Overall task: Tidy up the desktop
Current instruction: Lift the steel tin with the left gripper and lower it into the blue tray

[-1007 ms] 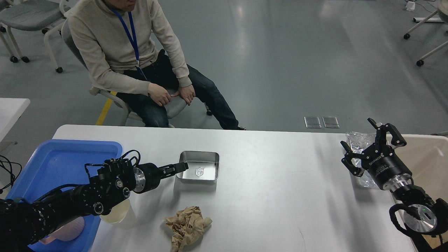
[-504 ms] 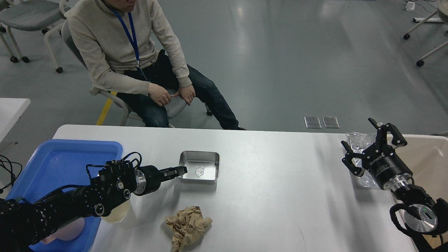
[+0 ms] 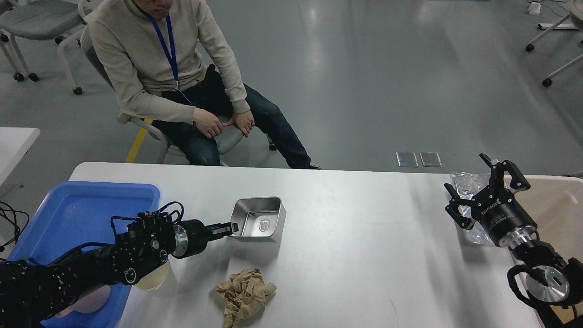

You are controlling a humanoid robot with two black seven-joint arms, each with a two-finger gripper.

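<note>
The white desktop (image 3: 364,237) fills the lower half of the head view. A small square metal tin (image 3: 260,220) stands near its middle, its right side tipped up. My left gripper (image 3: 230,228) is shut on the tin's left rim. A crumpled brown paper ball (image 3: 244,294) lies in front of the tin. My right gripper (image 3: 483,184) is open at the desk's right end, above a crumpled clear plastic wrapper (image 3: 463,181), and holds nothing.
A blue plastic tray (image 3: 77,212) sits at the left end with a pink object (image 3: 86,303) in it. A pale cup (image 3: 155,279) stands under my left forearm. A beige bin (image 3: 558,200) stands at the right edge. A seated person (image 3: 173,77) faces the far edge.
My left gripper has closed on the tin's left rim and drawn back slightly to the left, tipping the tin's right side up. The right arm has barely moved.
</note>
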